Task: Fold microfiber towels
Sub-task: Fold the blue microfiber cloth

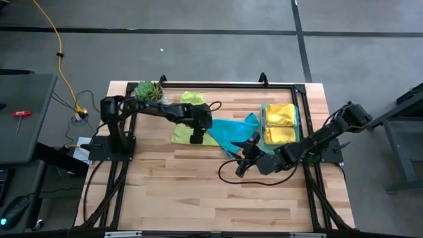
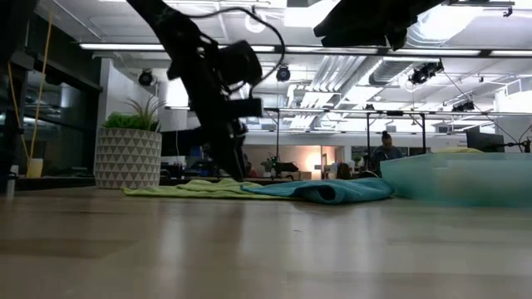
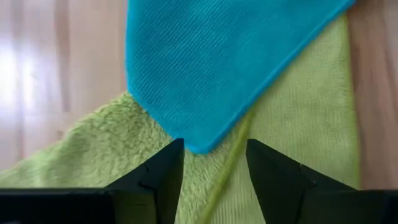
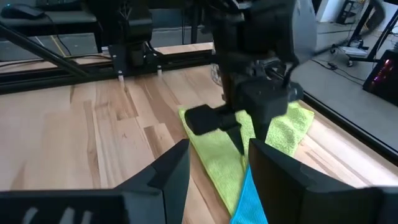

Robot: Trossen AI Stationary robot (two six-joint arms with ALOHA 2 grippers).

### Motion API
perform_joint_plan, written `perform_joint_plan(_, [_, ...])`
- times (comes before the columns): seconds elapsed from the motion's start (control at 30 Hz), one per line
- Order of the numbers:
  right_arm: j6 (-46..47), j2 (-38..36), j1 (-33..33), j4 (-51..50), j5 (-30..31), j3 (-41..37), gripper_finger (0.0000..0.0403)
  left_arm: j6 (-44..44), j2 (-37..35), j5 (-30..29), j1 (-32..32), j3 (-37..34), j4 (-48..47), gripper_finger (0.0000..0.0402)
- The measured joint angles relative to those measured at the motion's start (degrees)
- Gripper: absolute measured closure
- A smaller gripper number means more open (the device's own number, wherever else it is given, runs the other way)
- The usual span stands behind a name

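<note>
A teal blue towel lies flat on the table, and its left corner overlaps a lime green towel. My left gripper points down over that corner, open, with one finger on each side of it; I see no touch. My right gripper is open and empty, high over the table at the teal towel's near edge, and points toward the left arm. Folded yellow towels lie in the green tray. More lime green cloth lies at the far side.
A potted plant stands at the far left corner and also shows in the low view. The translucent tray stands to the right of the towels. A black cable loops in the air near my right gripper. Bare wood lies near the front.
</note>
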Motion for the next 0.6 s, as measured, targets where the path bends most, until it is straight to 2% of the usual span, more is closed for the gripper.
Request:
perform_joint_plan(0.3, [0.02, 0.00, 0.00, 0.00, -0.02, 0.00, 0.0246, -1.96, 4.66, 1.33, 2.15, 0.95, 3.06, 0.0256])
perform_joint_plan(0.6, [1.09, 0.00, 0.00, -0.13, -0.03, 0.00, 0.0246, -2.01, 2.80, 0.34, 2.16, 0.82, 2.20, 0.0274])
